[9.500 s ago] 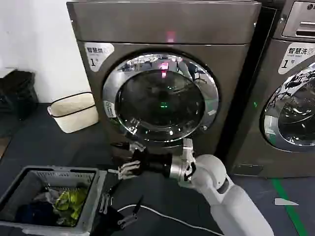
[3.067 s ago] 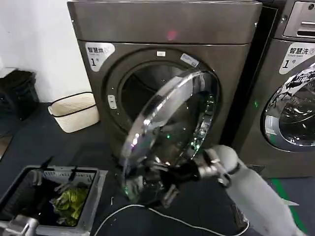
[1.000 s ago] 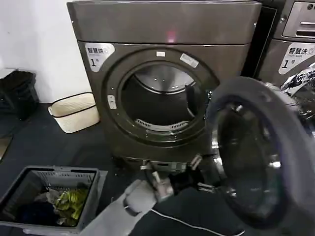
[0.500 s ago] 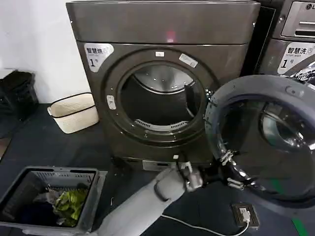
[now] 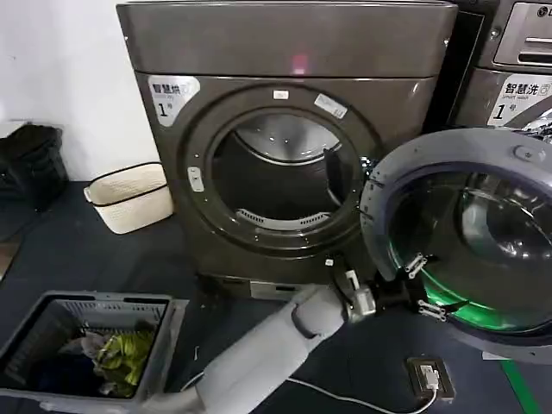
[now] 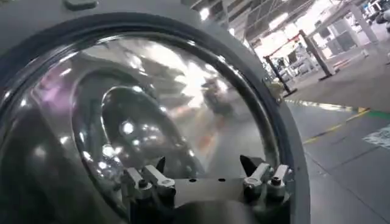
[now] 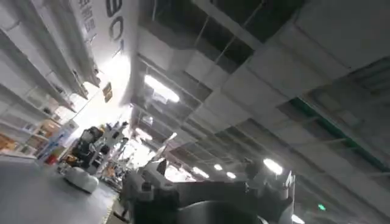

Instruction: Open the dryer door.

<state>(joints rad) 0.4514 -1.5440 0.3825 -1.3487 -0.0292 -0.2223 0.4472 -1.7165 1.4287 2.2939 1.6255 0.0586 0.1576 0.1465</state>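
Reaching across from the laundry basket (image 5: 86, 332) past the dryer (image 5: 285, 147), my left fingers (image 5: 420, 285) sit spread against the inner glass of the dryer door (image 5: 466, 233), which hangs wide open right of the drum opening (image 5: 280, 181).

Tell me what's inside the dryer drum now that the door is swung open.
Inside the dryer drum only bare metal wall and a ribbed lower lip show; no clothes are visible. Its floor is hidden below the rim. The left pincer is at the open door.
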